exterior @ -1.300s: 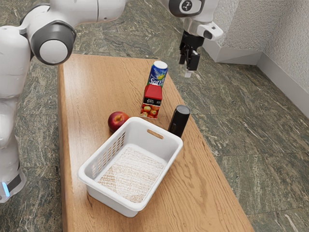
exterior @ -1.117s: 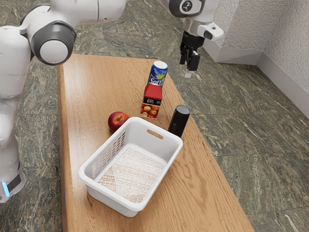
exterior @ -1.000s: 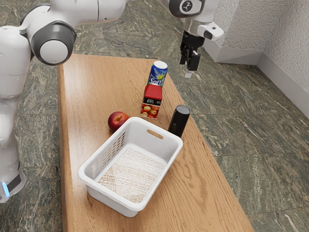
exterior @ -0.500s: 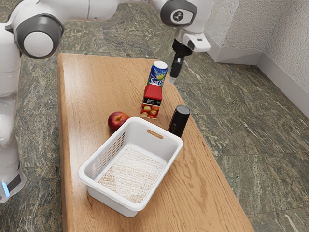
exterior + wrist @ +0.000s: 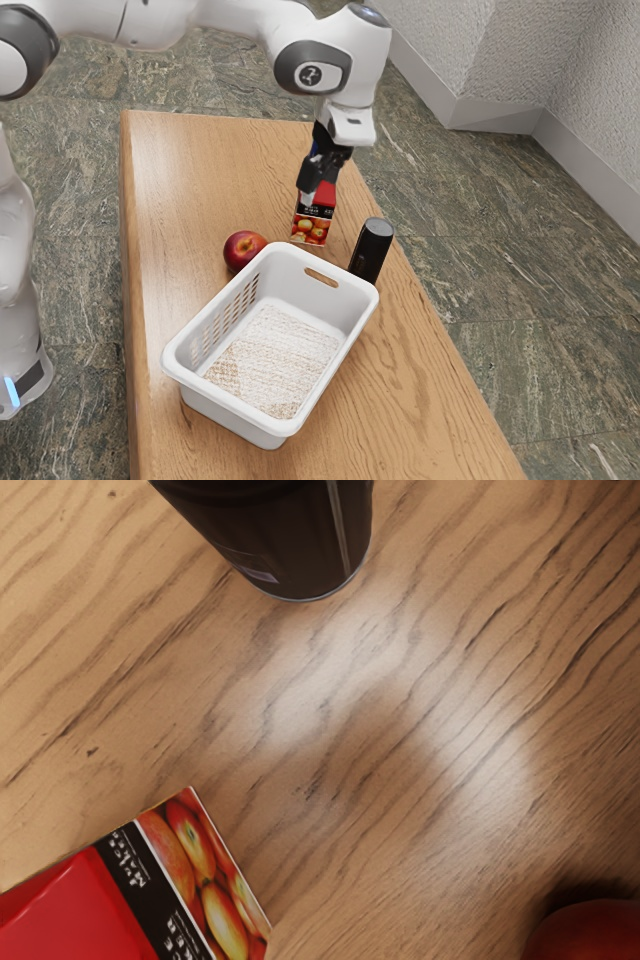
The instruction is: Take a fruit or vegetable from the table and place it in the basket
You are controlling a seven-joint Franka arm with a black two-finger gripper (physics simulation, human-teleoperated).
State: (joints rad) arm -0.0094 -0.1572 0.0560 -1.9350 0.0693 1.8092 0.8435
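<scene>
The claw [image 5: 310,195] is held low, likely so the fruit [image 5: 244,250], at exterior-view eight o'clock, can be reached. Whether it is spread cannot be told.

Wrist view crops fruit [image 5: 588,935], cylinder [image 5: 300,540], carton [image 5: 75,915]; in exterior view, gripper [image 5: 314,192] partly covers carton.

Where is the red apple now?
In the exterior view, the apple lies on the table, beside the basket's far end, toward the view's left.

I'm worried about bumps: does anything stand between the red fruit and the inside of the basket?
Only the raised wall of the basket itself, with the red fruit just outside it. The carton stands off to one side.
</scene>
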